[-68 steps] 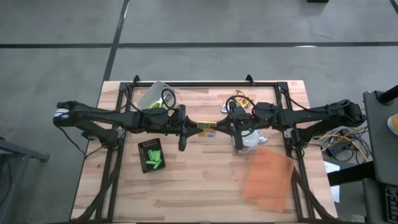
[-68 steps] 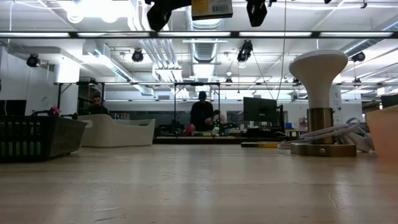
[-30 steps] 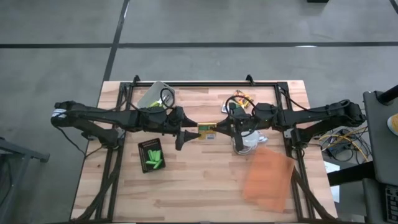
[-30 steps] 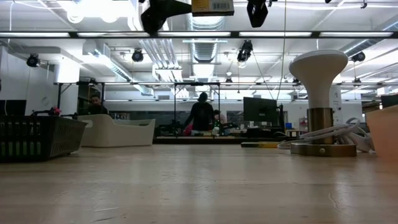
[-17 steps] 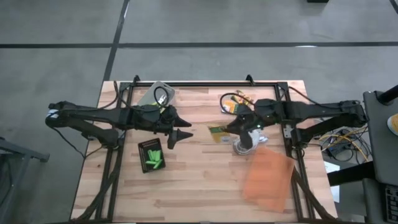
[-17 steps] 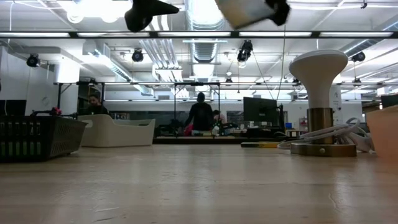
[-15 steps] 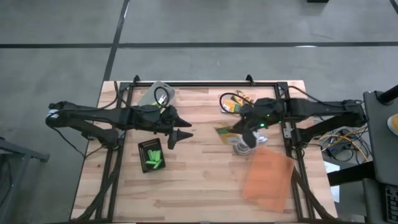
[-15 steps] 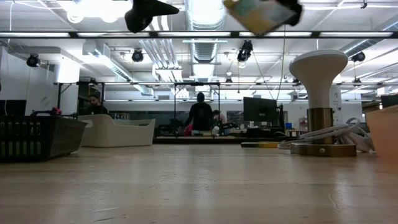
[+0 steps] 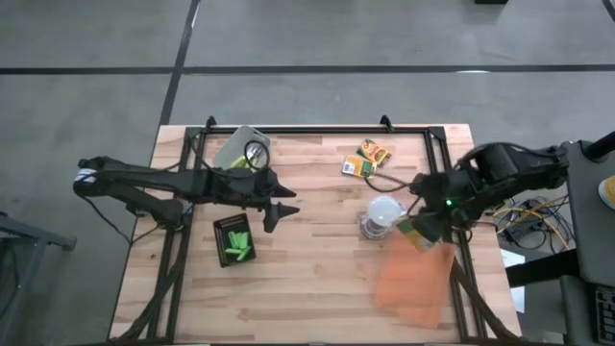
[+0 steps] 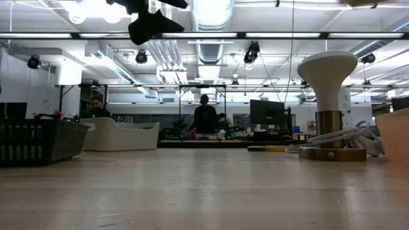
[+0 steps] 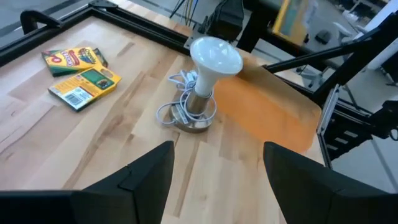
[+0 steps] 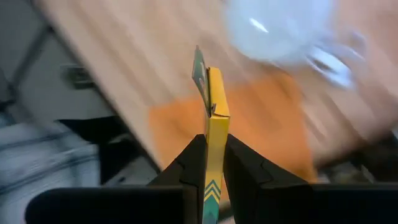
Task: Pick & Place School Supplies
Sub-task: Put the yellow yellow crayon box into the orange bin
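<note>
Big orange sheet (image 9: 413,279) sits at about 4 o'clock on the table. Right gripper (image 9: 420,229) hovers over its top edge, pinching a yellow crayon box (image 12: 214,118) edge-on, label unreadable. Left gripper (image 9: 281,211) near centre, fingers spread, empty. Two more boxes (image 11: 79,73) at 1 o'clock, print too small to read.

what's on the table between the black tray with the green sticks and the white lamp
Nothing: the high view shows bare wood between the black tray and the white lamp; the open left gripper hovers above it.
</note>
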{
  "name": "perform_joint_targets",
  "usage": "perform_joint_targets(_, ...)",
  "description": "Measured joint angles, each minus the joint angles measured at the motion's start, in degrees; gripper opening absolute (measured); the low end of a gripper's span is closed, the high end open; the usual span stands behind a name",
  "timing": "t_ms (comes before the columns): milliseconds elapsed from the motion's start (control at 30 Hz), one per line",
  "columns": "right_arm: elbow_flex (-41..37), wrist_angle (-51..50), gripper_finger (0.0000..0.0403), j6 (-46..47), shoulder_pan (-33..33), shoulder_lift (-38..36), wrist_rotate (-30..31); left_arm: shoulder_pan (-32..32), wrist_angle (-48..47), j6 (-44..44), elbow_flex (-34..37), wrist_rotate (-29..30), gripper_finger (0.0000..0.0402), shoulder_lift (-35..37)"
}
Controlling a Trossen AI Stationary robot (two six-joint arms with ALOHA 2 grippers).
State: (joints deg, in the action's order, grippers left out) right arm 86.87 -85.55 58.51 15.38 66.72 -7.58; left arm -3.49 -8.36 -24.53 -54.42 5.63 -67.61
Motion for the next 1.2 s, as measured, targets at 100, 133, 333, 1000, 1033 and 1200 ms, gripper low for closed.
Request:
perform_joint_targets(100,-1.4,-4.9,0.0038,6.3,3.7,-0.1,3.8,0.0,0.5,0.0,0.7,0.0,0.0252,0.0)
perform_joint_targets(133,-2.6,-4.2,0.0038,7.5,4.9,-0.3,4.7,0.0,0.8,0.0,0.7,0.0,0.0252,0.0)
perform_joint_targets(333,-11.4,-3.1,0.0038,14.9,10.4,-1.0,5.7,0.0,0.9,0.9,0.8,0.0,0.0252,0.0)
perform_joint_targets(1000,-42.6,24.0,0.0038,17.9,23.4,-1.6,8.9,0.0,2.1,5.1,0.8,0.0,0.0252,0.0)
perform_joint_targets(1033,-43.4,24.7,0.0038,18.2,23.4,-1.6,8.9,0.0,2.3,5.0,0.8,0.0,0.0252,0.0)
perform_joint_targets(1200,-44.9,25.0,0.0038,20.9,23.4,-1.6,8.8,0.0,2.9,4.4,0.8,0.0,0.0252,0.0)
